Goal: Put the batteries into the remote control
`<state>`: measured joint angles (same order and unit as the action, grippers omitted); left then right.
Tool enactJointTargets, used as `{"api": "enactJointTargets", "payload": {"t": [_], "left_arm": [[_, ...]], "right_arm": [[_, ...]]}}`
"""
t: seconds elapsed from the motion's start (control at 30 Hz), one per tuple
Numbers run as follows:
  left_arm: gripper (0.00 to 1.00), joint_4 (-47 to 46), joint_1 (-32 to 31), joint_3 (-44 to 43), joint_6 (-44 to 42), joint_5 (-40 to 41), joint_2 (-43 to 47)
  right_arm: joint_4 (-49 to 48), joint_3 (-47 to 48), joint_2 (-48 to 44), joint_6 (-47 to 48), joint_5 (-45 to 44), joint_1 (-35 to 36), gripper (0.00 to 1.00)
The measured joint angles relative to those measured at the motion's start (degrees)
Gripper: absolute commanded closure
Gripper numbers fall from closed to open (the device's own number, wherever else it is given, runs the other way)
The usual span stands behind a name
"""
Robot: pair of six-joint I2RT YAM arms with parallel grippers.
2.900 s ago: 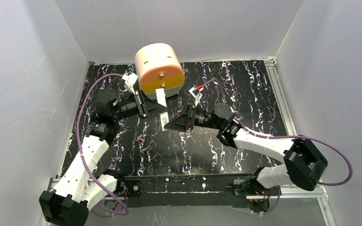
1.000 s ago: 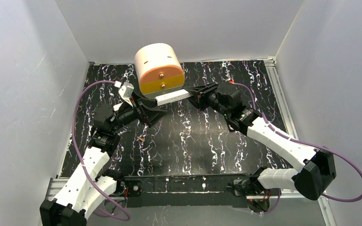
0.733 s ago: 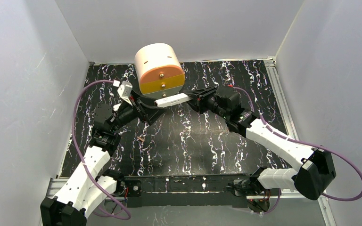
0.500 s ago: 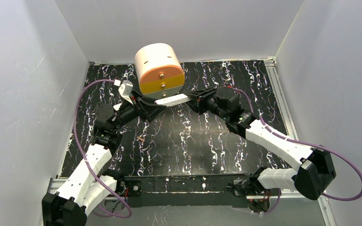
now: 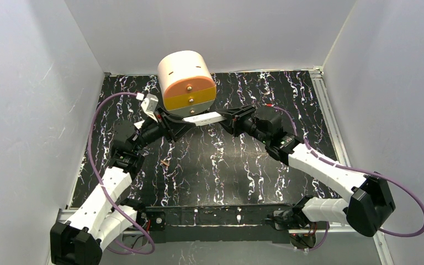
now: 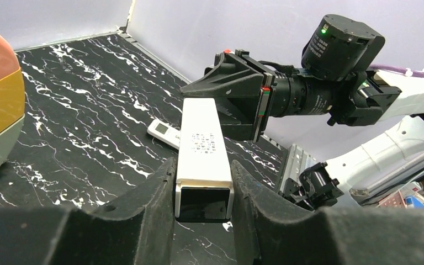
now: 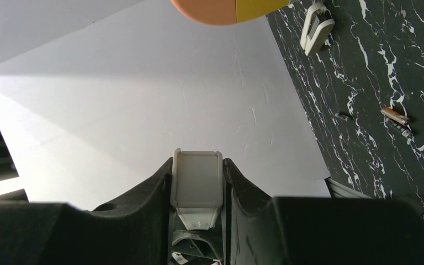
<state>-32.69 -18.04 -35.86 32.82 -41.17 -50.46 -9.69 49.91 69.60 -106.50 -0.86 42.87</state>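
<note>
This is a robotics lab test cell, not a lived-in room. A white drum-shaped object with an orange-and-yellow face (image 5: 186,81) stands on a black tabletop veined with white like marble (image 5: 226,171). Plain white panel walls (image 5: 27,110) rise right behind the drum and well off to either side of it, boxing the table in. To the right of the drum a bare aluminium rail (image 5: 329,113) edges the tabletop. In front of the drum, two white-and-black jointed robot arms, left (image 5: 107,190) and right (image 5: 326,168), reach in from a black mounting bar (image 5: 215,216), trailing loose purple cables (image 5: 90,141).
</note>
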Motion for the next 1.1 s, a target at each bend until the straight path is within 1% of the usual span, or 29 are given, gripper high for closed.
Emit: {"api": "enactJointTargets", "payload": {"t": [0.1, 0.17, 0.2, 0.27, 0.3, 0.37, 0.57, 0.7, 0.87, 0.97, 1.1], "left_arm": [[1.00, -0.3, -0.1, 0.0, -0.2, -0.5, -0.1], [1.00, -0.9, -0.1, 0.0, -0.2, -0.7, -0.1], [1.00, -1.1, -0.1, 0.0, -0.2, -0.8, -0.2], [1.00, -1.6, -0.1, 0.0, 0.1, -1.6, -0.4], [1.00, -1.7, -0.1, -0.1, 0.2, -1.9, -0.6], [1.00, -1.8, -0.1, -0.2, 0.1, -2.6, -1.1], [1.00, -1.9, -0.1, -0.3, -1.4, -5.2, -1.7], [1.00, -1.9, -0.1, -0.3, -3.5, -7.1, -1.3], [1.00, -1.8, -0.1, -0.7, -5.2, -12.2, -1.1], [1.00, -1.8, -0.1, -1.0, -5.8, -14.9, -1.1], [1.00, -1.6, -0.1, -1.1, -6.8, -15.9, -1.1]], "right_arm": [[0.1, -0.2, -0.6, 0.5, 0.0, 0.0, 0.64], [0.1, -0.2, -1.0, 1.3, -0.1, 0.0, 0.43], [0.1, -0.2, -1.4, 2.1, 0.0, 0.0, 0.35], [0.1, -0.2, -1.9, 3.6, 0.0, 0.0, 0.23], [0.1, -0.2, -2.3, 4.7, 0.2, 0.0, 0.20], [0.0, -0.6, -3.3, 7.7, 0.2, 0.0, 0.17], [1.3, -4.6, -8.7, 19.4, 4.1, -1.8, 0.15], [6.9, -4.7, -12.4, 29.3, 7.0, -4.7, 0.16], [14.7, -3.7, -15.5, 39.4, 10.2, -7.5, 0.18], [16.2, -1.7, -14.3, 42.7, 13.3, -7.8, 0.27], [16.1, 0.4, -11.7, 44.5, 18.0, -7.9, 0.50]]}}
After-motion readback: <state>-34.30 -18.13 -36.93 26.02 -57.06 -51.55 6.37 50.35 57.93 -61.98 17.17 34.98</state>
